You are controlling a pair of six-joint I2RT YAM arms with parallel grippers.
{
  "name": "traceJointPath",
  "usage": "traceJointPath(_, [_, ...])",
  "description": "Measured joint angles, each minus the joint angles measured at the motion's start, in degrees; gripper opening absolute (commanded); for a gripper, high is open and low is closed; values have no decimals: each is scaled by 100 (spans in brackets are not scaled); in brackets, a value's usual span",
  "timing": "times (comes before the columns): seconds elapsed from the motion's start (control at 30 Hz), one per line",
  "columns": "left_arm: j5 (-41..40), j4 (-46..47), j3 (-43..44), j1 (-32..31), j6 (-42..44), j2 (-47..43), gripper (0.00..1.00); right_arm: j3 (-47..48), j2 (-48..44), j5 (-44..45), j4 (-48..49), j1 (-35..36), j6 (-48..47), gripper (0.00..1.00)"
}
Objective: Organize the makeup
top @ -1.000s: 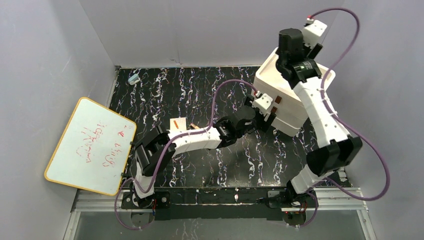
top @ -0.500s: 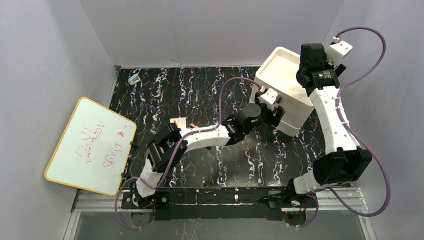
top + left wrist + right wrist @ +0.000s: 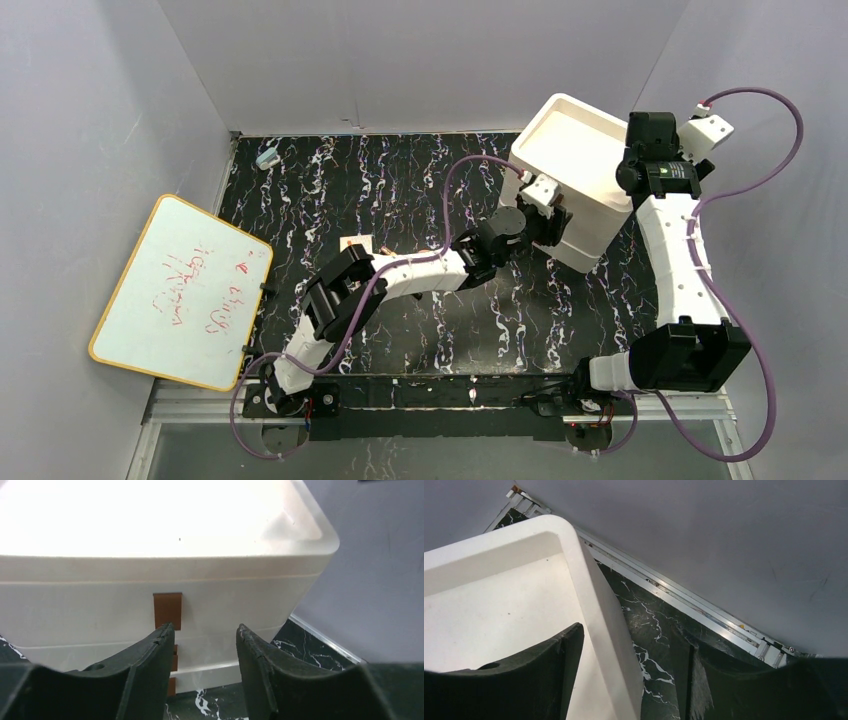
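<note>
Of the makeup, only a small tan flat piece [image 3: 355,243], a small brownish piece and the tip of a dark item show, lying on the black marbled table beside my left forearm; the discs, tube and pencils are out of view. My left gripper [image 3: 552,224] is open and empty, its jaws level with the front of the white three-drawer box [image 3: 575,150]. In the left wrist view the gripper [image 3: 205,632] faces the box [image 3: 100,595], with the top brown handle [image 3: 167,609] just above the left fingertip. My right gripper [image 3: 642,172] is open and empty. In the right wrist view it [image 3: 629,637] straddles the box's rim [image 3: 594,595].
A whiteboard [image 3: 180,290] with red writing leans at the left edge. A small light-blue object [image 3: 267,157] lies at the far left corner. Grey walls enclose the table; a metal rail [image 3: 684,600] runs along the wall behind the box.
My right arm has swung right, from over the box's top to its right rim. My left gripper has moved a little closer to the box front.
</note>
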Motion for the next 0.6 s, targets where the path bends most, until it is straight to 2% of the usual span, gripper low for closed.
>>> traceJointPath(0.17, [-79,249,210,11,13,81,39,-227,-15,-245,-24,-210,127,69])
traceJointPath(0.6, [-39,466,439,107,-103,448,38,-673,-219,-704,599,-332,179,65])
